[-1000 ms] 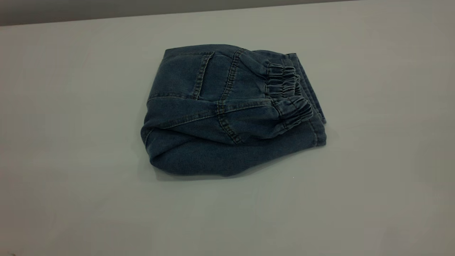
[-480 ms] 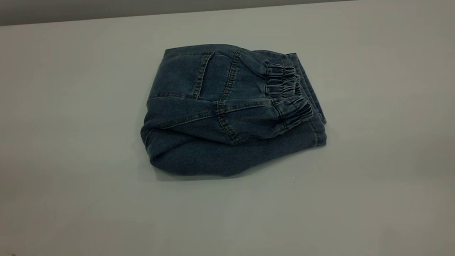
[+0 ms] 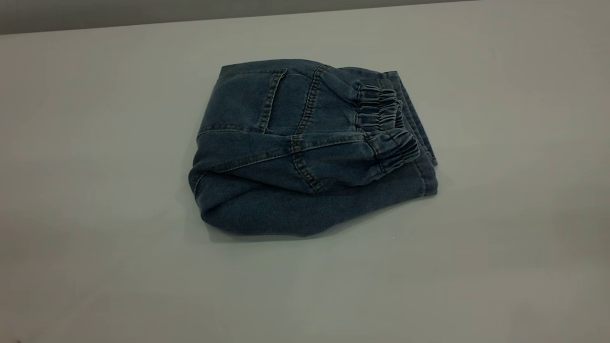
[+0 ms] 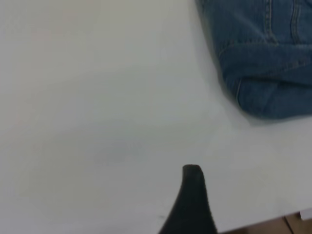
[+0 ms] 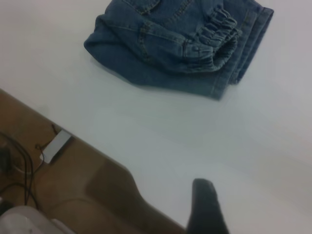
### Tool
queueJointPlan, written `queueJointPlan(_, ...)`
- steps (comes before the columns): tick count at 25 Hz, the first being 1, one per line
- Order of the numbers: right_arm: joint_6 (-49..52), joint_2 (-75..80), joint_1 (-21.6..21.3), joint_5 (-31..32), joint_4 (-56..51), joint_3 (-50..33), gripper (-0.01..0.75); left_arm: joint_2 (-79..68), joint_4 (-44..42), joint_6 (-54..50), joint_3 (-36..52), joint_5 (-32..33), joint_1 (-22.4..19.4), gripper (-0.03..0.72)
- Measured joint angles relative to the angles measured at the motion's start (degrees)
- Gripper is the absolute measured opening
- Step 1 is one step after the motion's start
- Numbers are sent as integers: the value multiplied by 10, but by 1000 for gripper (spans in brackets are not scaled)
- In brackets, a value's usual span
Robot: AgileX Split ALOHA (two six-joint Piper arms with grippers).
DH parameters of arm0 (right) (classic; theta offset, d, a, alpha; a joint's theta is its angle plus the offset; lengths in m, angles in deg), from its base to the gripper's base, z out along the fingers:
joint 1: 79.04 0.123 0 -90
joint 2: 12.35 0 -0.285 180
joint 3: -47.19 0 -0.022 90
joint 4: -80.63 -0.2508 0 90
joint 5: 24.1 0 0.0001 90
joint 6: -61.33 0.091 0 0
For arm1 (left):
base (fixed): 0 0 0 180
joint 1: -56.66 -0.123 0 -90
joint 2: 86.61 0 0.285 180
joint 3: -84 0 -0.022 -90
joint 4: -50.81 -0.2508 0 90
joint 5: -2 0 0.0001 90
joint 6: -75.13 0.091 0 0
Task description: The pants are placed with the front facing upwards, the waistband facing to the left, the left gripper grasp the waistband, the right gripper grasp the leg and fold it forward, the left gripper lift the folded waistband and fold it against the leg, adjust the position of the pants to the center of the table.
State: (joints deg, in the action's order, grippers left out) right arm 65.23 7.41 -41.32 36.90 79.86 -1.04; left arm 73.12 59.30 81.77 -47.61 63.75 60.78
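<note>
The folded blue denim shorts (image 3: 310,152) lie mid-tabletop, gathered elastic waistband (image 3: 383,128) on top toward the right edge of the pale grey tabletop (image 3: 95,190); folding appears complete, both claws are withdrawn with grip state indeterminable, and only minor centring remains.

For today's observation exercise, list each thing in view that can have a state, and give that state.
pants: folded into a compact bundle, lying flat on the table
waistband: folded over on top, towards the leg hems
left gripper: off the pants, over bare table
right gripper: off the pants, near the table edge
</note>
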Motion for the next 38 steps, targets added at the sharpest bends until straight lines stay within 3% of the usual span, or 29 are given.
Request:
queueJointPlan(11,1,-10,-1,0,0,0,409,0,-10,-2,-1,3,0,538)
queueJointPlan(13,1,-22,-16,0,-4,0,409,0,-10,-1,-1,3,0,538)
queueJointPlan(16,1,-35,-73,0,-21,0,409,0,-10,-1,-1,3,0,538)
queueJointPlan(21,1,-80,-233,0,-20,0,409,0,-10,-1,-1,3,0,538)
queueJointPlan(24,1,-118,-294,0,-20,0,409,15,-9,0,-1,3,-14,538)
queueJointPlan(26,1,-121,-313,3,-20,0,409,32,-9,1,-1,3,-26,538)
queueJointPlan(29,1,-121,-314,0,-20,0,409,63,-9,1,-1,3,-46,538)
queueJointPlan(38,1,-120,-314,0,-20,0,409,126,-9,1,-3,6,-46,538)
